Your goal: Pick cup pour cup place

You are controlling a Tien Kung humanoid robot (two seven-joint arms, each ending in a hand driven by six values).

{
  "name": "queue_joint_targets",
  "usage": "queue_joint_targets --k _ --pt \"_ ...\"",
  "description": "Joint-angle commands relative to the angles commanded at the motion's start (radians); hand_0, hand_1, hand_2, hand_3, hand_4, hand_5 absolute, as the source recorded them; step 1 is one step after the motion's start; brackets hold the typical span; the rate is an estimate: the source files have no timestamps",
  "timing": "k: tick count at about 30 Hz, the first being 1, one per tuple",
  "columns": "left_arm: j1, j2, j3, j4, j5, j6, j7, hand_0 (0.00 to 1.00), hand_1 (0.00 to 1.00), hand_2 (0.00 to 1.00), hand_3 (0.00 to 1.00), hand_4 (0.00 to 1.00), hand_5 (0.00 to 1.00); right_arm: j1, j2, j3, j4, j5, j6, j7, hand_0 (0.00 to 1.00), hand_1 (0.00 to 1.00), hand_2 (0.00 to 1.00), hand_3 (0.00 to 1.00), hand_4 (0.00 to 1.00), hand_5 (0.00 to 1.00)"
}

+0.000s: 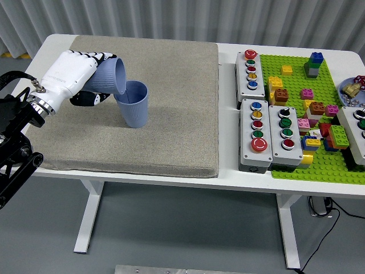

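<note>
1. On the left part of the grey mat (171,114), the left hand (71,77) gripped a blue cup (108,76) around its body, tipped nearly on its side with the mouth facing right.
2. That cup's rim sat just over, and seemingly touching, the left edge of a second cup (134,104), which stood upright on the mat.
3. Both cups looked like thin ribbed plastic: light, slightly flexible, and likely to buckle under a hard squeeze. A wrap round the middle of the wall, as here, seemed the sound hold; pinching the rim would probably deform it.
4. The standing cup, being so light, could probably be nudged or toppled by the tilted rim pressing on it.
5. Whether anything was flowing between the cups could not be made out.
6. The white hand had its back turned up and far, fingers (91,56) curled over the cup's top side and the thumb underneath, the wrist rolled to hold the pouring tilt.
7. The black forearm came in from the left edge, low over the counter (228,171).
8. No right arm was visible.
</note>
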State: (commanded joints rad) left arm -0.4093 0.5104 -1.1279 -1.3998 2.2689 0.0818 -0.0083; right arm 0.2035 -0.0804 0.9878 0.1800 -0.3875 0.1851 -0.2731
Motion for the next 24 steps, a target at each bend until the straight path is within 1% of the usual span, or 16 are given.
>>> queue_joint_targets --k 6,12,16,24 --pt "0.001 -0.006 -0.012 0.000 0.000 0.017 -0.007 0.481 0.595 0.674 0.573 0.574 0.017 0.001 0.000 -0.001 0.000 0.000 0.000 0.000 0.736 0.696 0.742 0.602 0.139 0.221" --pt "0.010 -0.023 -0.029 0.003 0.000 0.039 -0.024 0.481 0.594 0.672 0.573 0.575 0.019 -0.002 0.001 0.000 0.000 -0.003 0.000 -0.002 0.736 0.696 0.742 0.602 0.139 0.221" --pt "0.017 -0.034 -0.036 0.004 0.000 0.045 -0.032 0.481 0.592 0.672 0.572 0.574 0.018 -0.005 0.003 0.002 0.000 -0.006 0.000 -0.003 0.736 0.696 0.742 0.603 0.139 0.221" --pt "0.017 -0.037 -0.034 0.001 0.000 0.048 -0.035 0.481 0.592 0.671 0.571 0.574 0.017 -0.007 0.003 0.000 0.000 -0.005 -0.001 -0.003 0.736 0.696 0.742 0.603 0.139 0.222"
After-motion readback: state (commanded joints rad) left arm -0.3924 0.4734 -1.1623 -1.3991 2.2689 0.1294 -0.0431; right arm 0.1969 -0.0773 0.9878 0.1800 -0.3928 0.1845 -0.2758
